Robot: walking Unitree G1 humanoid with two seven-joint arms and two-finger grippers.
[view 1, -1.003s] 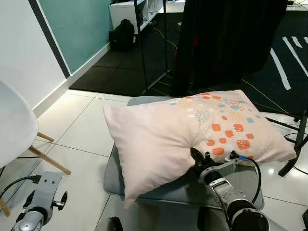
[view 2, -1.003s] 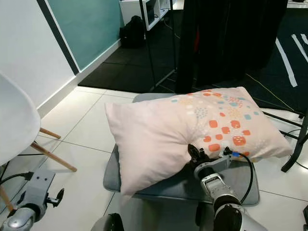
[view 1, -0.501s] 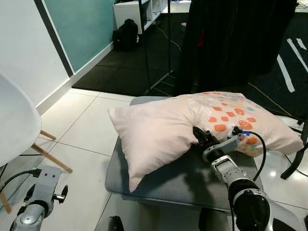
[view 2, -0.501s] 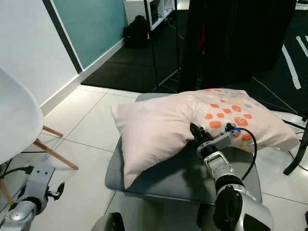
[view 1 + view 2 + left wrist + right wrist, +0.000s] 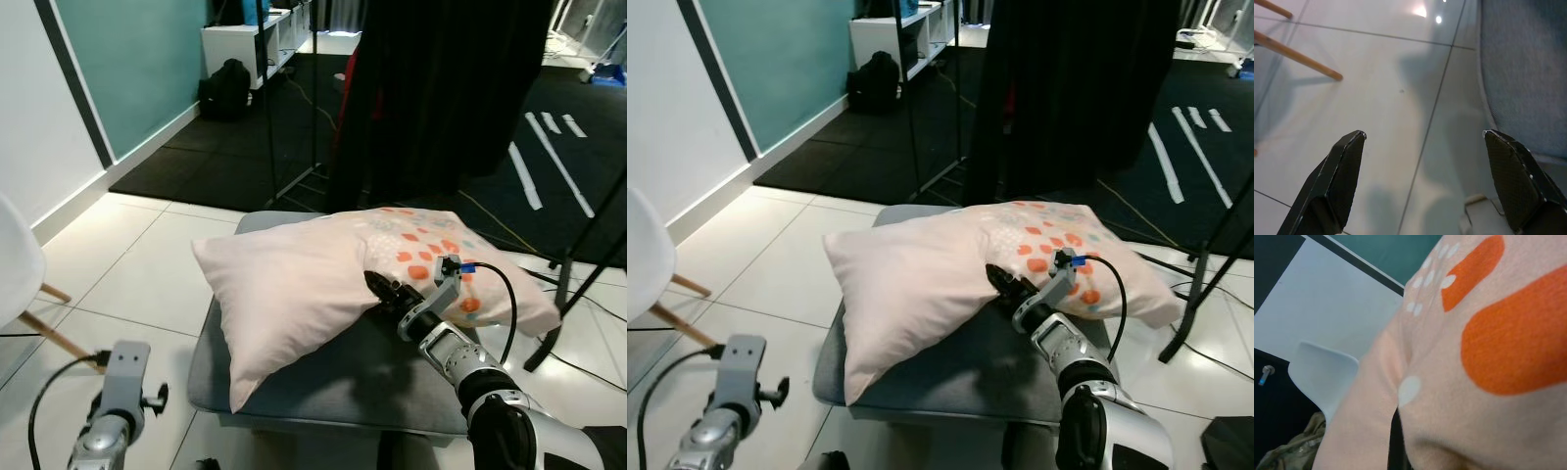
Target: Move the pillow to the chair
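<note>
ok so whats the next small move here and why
Probably lift the pillow clear and swing it left. The right gripper is pinched into its near edge, yet it lies on the grey cushion, and the white chair stands off to the robot's left. The left gripper hangs open.

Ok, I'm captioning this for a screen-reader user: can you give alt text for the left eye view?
The right gripper pinches the front edge of a pale pink pillow lying on a grey cushioned seat. The left gripper hangs idle over white tiles, near a white chair at left.
</note>
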